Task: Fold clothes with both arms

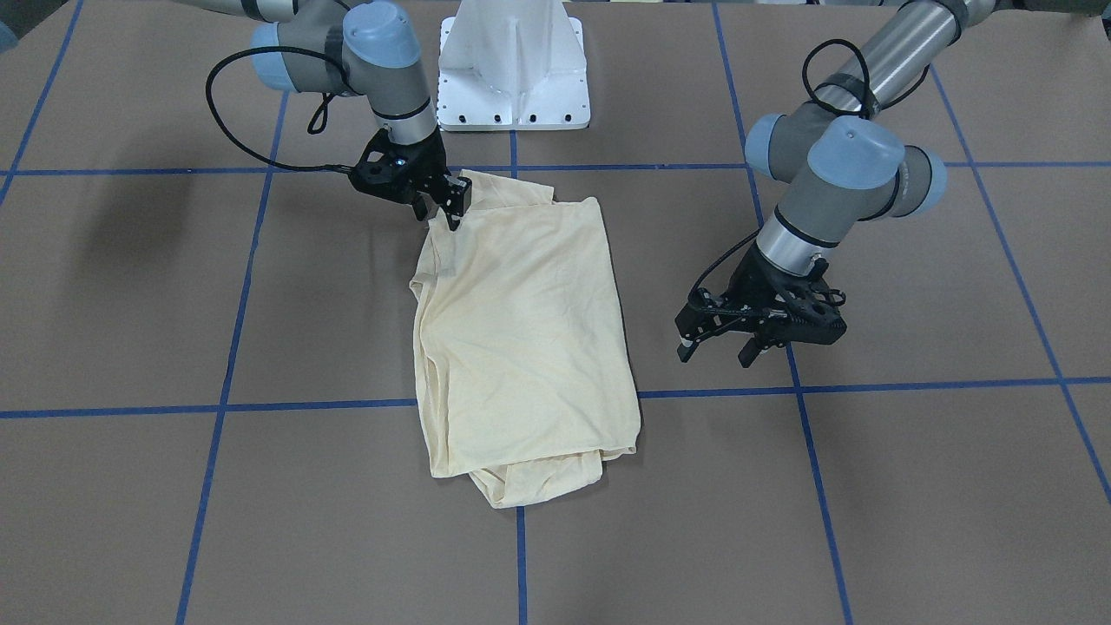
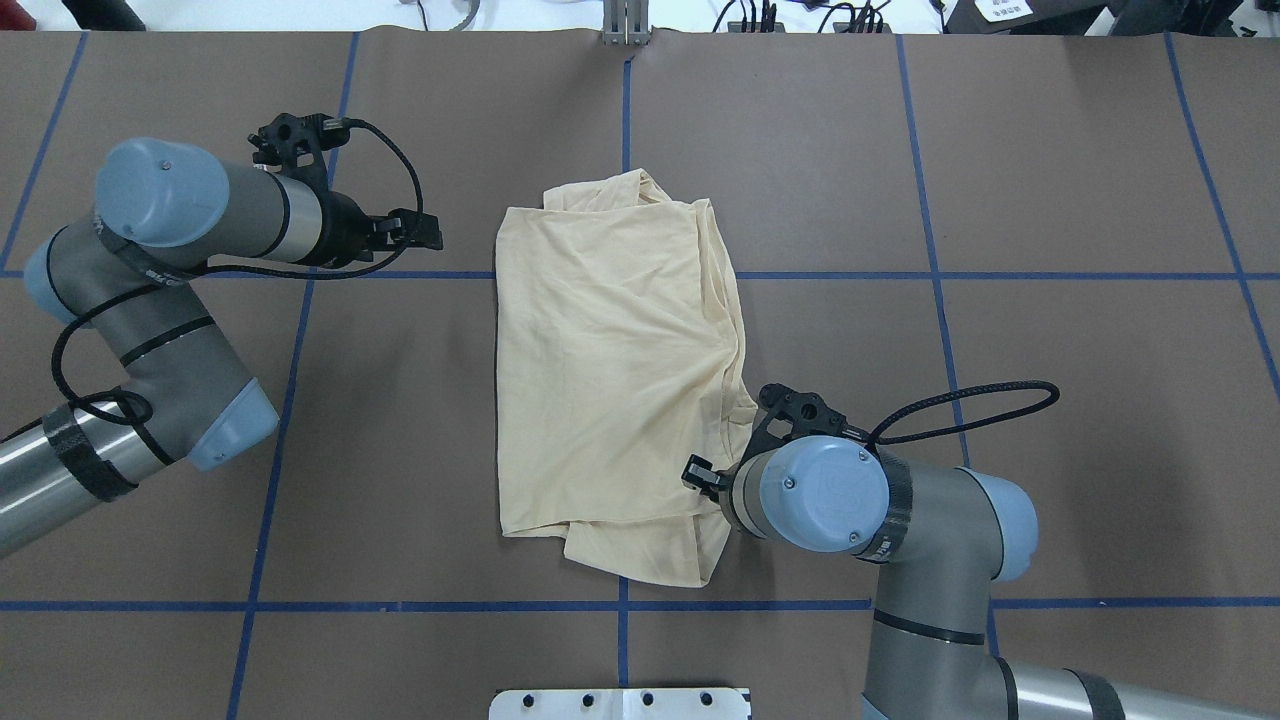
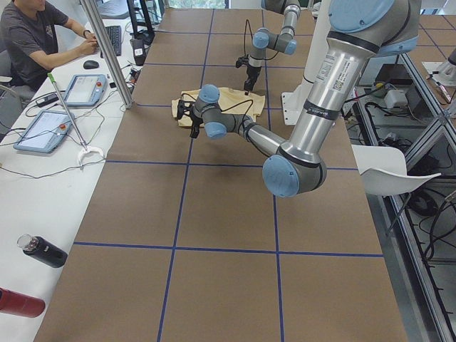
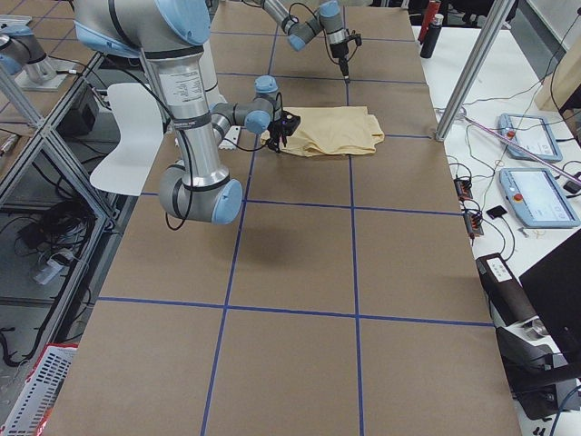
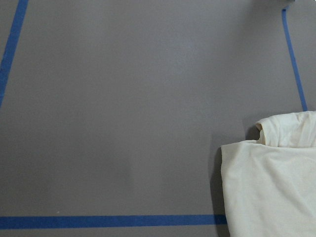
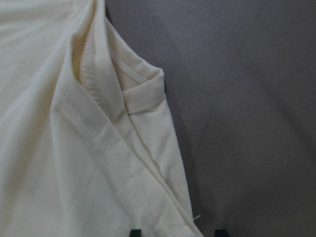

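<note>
The clothes are one pale cream-yellow shirt [image 1: 521, 330], lying folded into a rough rectangle in the middle of the brown table [image 2: 610, 360], plain side up. My right gripper [image 1: 441, 213] hangs low over the shirt's corner nearest the robot base. In the right wrist view its two fingertips [image 6: 134, 232] stand apart, open, with the stitched hem [image 6: 123, 98] just ahead of them. My left gripper [image 1: 716, 351] is open and holds nothing, off to the side of the shirt over bare table [image 2: 430, 232]. The left wrist view shows the shirt's far corner [image 5: 271, 187].
The white pedestal base [image 1: 514, 78] stands at the table's robot side. Blue tape lines [image 2: 620, 605] grid the brown table cover. In the exterior left view a person [image 3: 35, 43] sits at a side desk with pendants [image 3: 85, 89] and bottles [image 3: 43, 251].
</note>
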Controlling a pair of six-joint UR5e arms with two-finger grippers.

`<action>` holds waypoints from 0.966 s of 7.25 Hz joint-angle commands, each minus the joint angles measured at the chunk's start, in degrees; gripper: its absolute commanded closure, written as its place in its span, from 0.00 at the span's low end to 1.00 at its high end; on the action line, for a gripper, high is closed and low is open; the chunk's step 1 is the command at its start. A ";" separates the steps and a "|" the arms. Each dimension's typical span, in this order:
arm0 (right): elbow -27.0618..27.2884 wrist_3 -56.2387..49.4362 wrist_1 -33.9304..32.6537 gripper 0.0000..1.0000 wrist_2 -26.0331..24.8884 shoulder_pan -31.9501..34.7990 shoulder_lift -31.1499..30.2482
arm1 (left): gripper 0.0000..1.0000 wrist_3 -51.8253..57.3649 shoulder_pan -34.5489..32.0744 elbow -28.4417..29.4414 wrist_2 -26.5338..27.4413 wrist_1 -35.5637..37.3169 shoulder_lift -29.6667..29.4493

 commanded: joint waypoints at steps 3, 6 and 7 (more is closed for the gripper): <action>1.03 1.41 0.00 1.00 0.18 0.20 0.00 | 0.00 0.00 -0.06 -0.04 0.00 0.09 0.04; 4.72 1.41 -0.01 1.00 0.18 0.20 -3.16 | 0.00 0.00 0.03 -0.04 0.00 0.09 0.04; 5.34 1.41 -0.01 1.00 0.18 -0.06 -3.60 | 0.00 0.00 0.03 -0.04 0.00 0.09 0.04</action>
